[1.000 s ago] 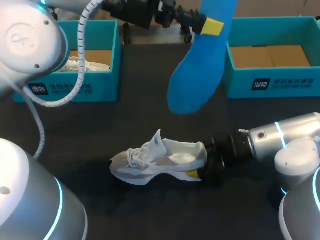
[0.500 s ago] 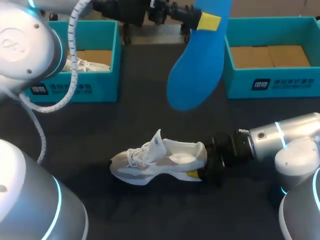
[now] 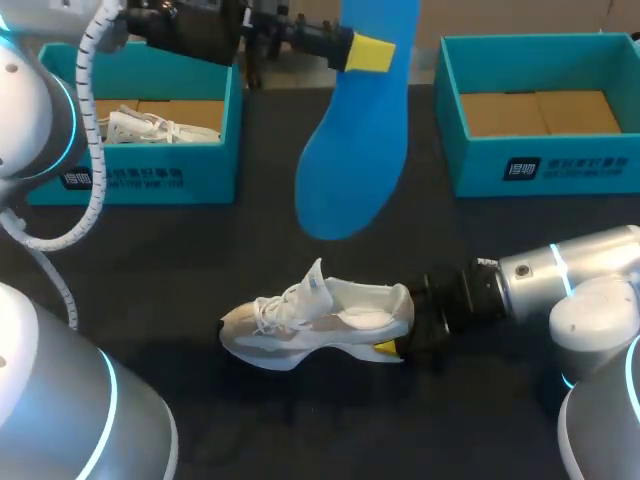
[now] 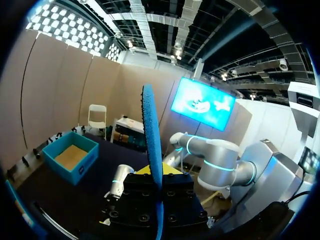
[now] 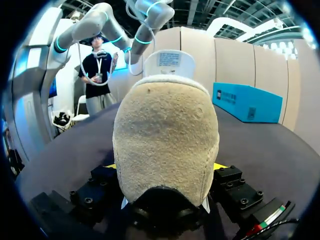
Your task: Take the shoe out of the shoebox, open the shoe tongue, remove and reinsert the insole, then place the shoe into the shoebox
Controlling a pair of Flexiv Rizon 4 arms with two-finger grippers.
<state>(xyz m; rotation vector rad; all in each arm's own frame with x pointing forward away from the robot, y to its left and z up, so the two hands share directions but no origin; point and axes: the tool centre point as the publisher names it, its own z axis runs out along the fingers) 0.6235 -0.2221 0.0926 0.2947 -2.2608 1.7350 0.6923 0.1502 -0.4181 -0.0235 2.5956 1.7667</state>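
In the head view your left gripper [image 3: 366, 52] comes in from the far left corner and is clamped on the blue insole [image 3: 350, 150]. It grips partway along the insole, which hangs down in the air over the black table [image 3: 200, 250], above the shoe and not touching it. The white shoe [image 3: 320, 318] rests on the table near the middle, with its toe toward your left and its tongue [image 3: 316, 278] standing up. Your right gripper [image 3: 392, 342] is closed on its heel from the right. The left shoebox [image 3: 150, 178] holds a second shoe [image 3: 150, 127] (also white), while the right shoebox [image 3: 540, 170] shows only its cardboard floor. In the left wrist view you see the insole [image 4: 151, 150] edge-on, rising straight up from between the fingers of the left gripper [image 4: 159, 184], which press it from both sides. The right shoebox [image 4: 70, 157] sits on the table beyond. In the right wrist view the shoe's [image 5: 165, 140] tan heel fills the space ahead, and the right gripper [image 5: 165, 167] has a yellow tip against each side of it.
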